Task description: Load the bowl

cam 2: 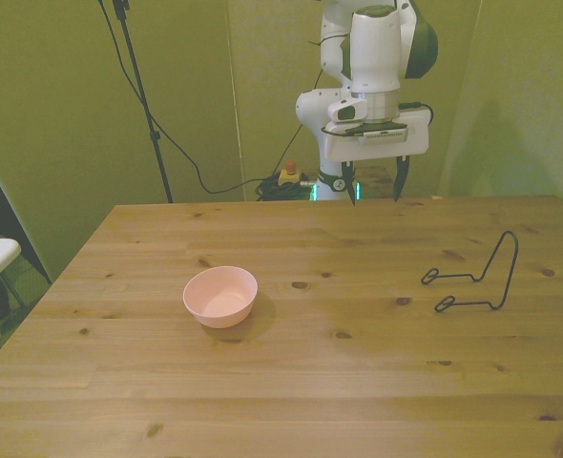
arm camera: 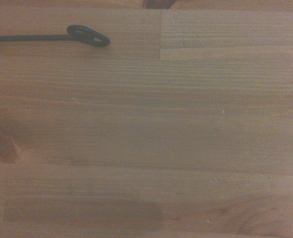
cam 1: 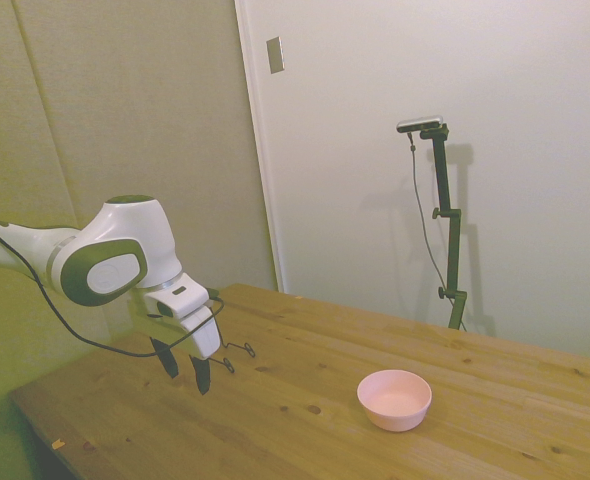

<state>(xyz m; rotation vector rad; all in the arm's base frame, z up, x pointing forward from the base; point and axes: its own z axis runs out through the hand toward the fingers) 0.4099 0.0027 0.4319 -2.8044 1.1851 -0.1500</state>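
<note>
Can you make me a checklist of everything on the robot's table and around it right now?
Surface: wooden table, bare boards with knots.
Job's things: pink bowl sits upright on the table toward the front view's left, with nothing in it. Black wire rack stands toward the front view's right, apart from the bowl, with nothing on it.
Clutter: nothing seen.
Gripper: gripper hangs open above the far edge, holding nothing, touching neither bowl nor rack.
Cables: a black cable loops along the arm; more cables run behind the table.
Surroundings: plain walls and a white door; no person seen.
</note>
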